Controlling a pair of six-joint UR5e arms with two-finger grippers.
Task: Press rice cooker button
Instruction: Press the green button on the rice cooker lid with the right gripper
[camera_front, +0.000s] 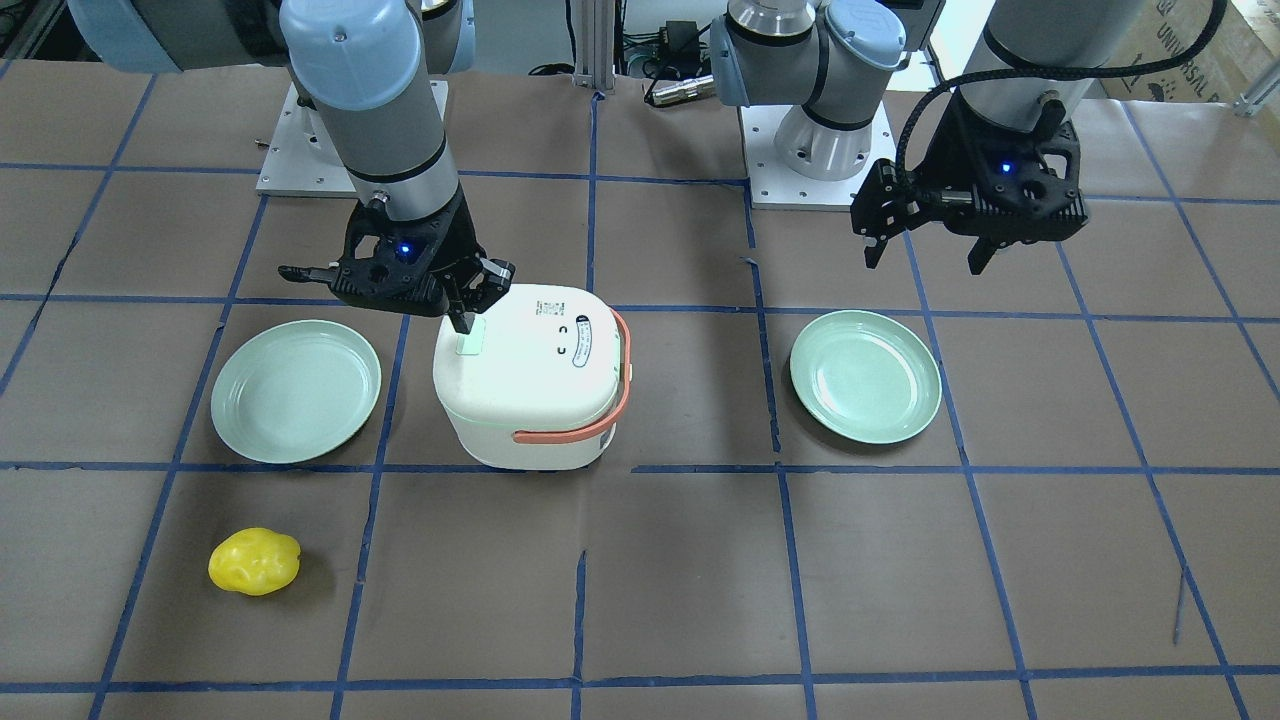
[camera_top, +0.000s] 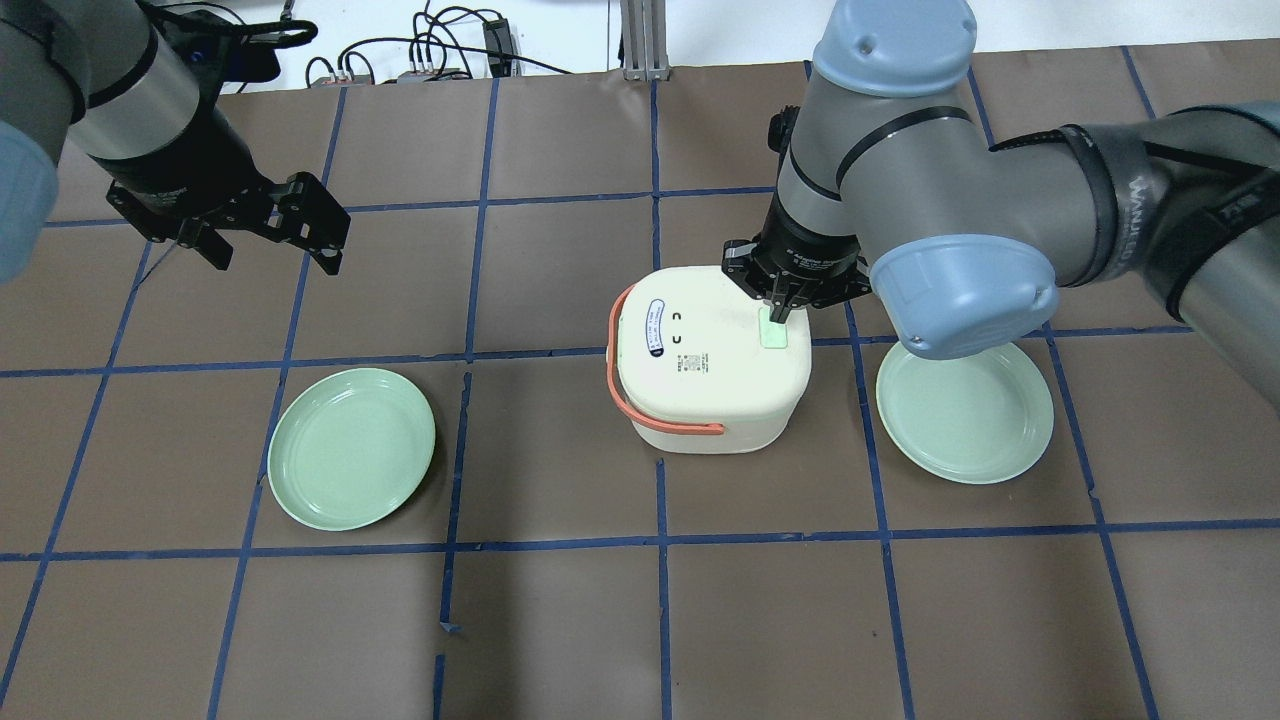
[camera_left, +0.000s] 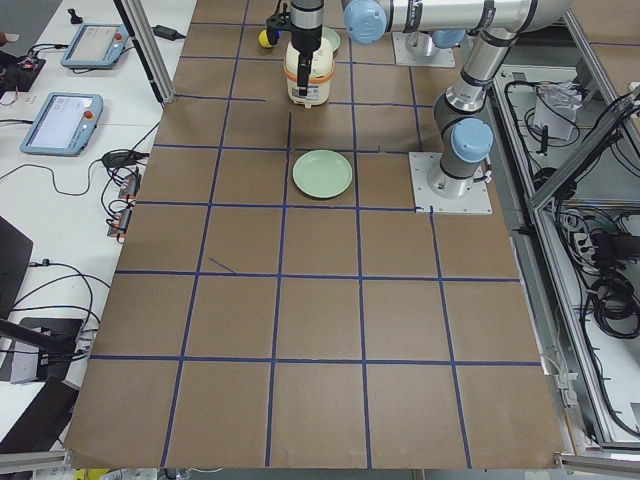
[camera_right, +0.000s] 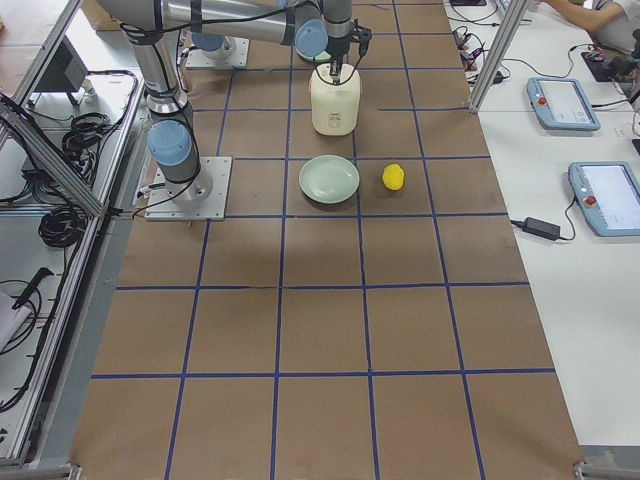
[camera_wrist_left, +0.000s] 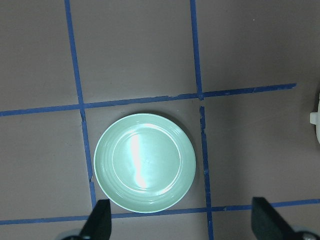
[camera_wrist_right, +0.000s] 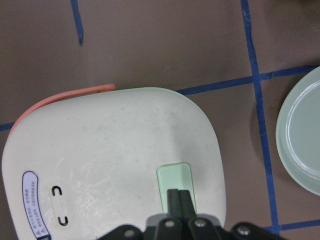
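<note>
A white rice cooker (camera_front: 525, 385) with an orange handle stands mid-table; it also shows in the overhead view (camera_top: 710, 365). Its pale green button (camera_top: 773, 331) sits on the lid near the robot side, also in the right wrist view (camera_wrist_right: 175, 187). My right gripper (camera_top: 779, 312) is shut, fingers together, with the tips down on the green button (camera_front: 470, 340); in the right wrist view (camera_wrist_right: 179, 200) the closed tips rest on the button. My left gripper (camera_top: 270, 245) is open and empty, hovering high over the table's left part, above a green plate (camera_wrist_left: 145, 162).
Two pale green plates lie beside the cooker: one on my left (camera_top: 352, 447), one on my right (camera_top: 965, 410). A yellow lumpy object (camera_front: 254, 561) lies at the far side beyond the right plate. Blue tape lines grid the brown table.
</note>
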